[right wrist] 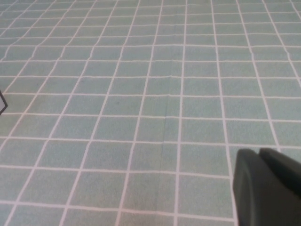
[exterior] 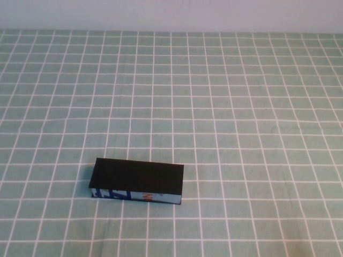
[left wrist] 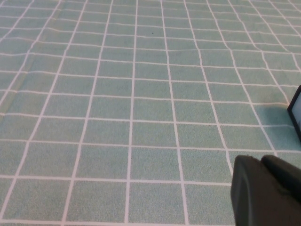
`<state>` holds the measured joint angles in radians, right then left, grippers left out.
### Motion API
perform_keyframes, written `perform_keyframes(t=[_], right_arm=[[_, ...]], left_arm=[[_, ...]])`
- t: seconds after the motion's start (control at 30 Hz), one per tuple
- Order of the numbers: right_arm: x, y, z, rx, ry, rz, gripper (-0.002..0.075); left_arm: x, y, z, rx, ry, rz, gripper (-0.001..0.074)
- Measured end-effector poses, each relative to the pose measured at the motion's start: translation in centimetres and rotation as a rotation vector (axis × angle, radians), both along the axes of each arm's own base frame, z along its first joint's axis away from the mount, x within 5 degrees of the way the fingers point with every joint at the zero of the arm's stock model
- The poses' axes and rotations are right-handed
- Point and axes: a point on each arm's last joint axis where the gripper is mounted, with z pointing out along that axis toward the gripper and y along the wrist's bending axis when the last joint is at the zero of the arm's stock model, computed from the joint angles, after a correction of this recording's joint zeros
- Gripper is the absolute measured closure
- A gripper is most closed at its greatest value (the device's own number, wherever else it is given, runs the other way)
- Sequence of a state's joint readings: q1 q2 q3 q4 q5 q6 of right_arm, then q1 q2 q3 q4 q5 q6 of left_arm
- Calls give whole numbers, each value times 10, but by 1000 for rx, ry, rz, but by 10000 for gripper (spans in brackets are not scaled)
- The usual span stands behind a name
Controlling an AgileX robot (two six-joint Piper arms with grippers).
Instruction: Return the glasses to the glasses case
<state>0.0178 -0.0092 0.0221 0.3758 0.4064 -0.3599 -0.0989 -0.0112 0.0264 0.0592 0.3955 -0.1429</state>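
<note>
The glasses case [exterior: 138, 181] lies on the table near the front, left of centre, with its black lid on top and its light-blue printed front side facing me. The glasses are not in view. Neither arm shows in the high view. In the left wrist view my left gripper [left wrist: 261, 160] hangs over bare cloth with its fingers together and nothing between them; a corner of the case [left wrist: 296, 113] shows at the picture's edge. In the right wrist view my right gripper [right wrist: 258, 153] is likewise shut and empty over bare cloth.
A green tablecloth with a white grid [exterior: 214, 107] covers the whole table up to a pale back wall [exterior: 171, 13]. A dark corner [right wrist: 2, 103] shows at the edge of the right wrist view.
</note>
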Motion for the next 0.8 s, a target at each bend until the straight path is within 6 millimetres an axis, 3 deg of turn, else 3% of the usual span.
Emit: perform_keyframes(t=[0.8], right_arm=[[0,0,0,6,-2,0,739]], left_arm=[[0,0,0,7,-1,1,736]])
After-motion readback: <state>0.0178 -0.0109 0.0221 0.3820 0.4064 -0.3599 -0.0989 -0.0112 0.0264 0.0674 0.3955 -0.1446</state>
